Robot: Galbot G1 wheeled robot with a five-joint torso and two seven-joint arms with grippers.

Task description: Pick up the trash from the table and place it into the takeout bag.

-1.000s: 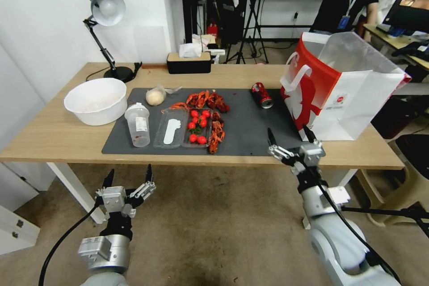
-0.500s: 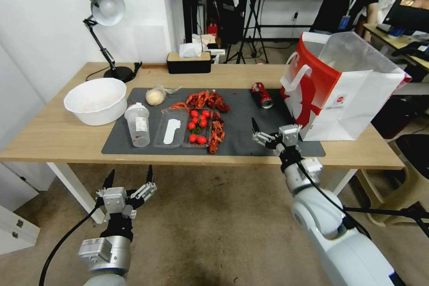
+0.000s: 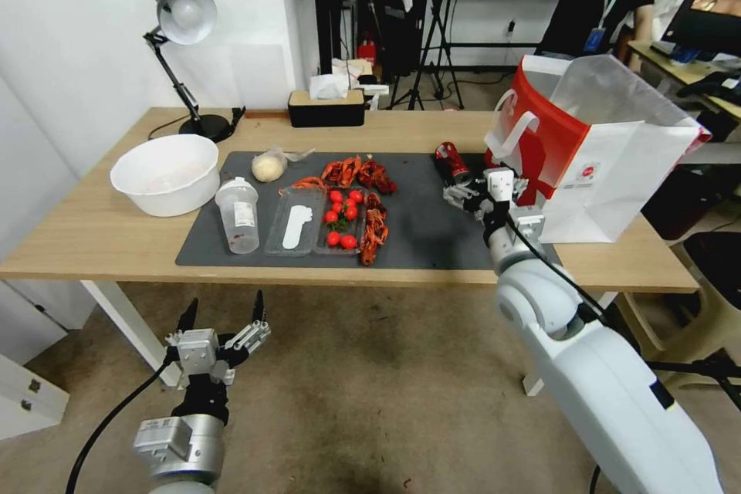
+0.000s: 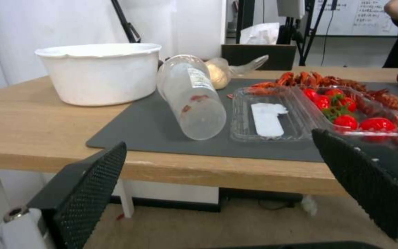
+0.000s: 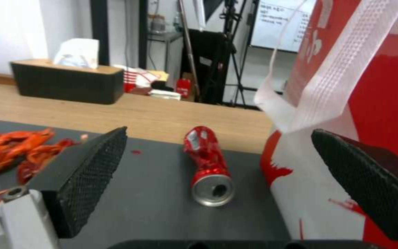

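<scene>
My right hand [image 3: 480, 187], wide open and empty, faces the crushed can [image 5: 208, 166] beside the bag [image 3: 594, 147]; bottle [image 3: 238, 214], bun [image 3: 268, 167] and scraps remain on the table [image 3: 93, 235].

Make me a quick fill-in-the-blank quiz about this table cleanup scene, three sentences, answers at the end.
1. The right gripper is lined up with the crushed red ____ lying on the mat.
2. The clear bottle lies beside a white ____.
3. The takeout bag stands at the table's ____ end.

Answers: can; bowl; right
</scene>
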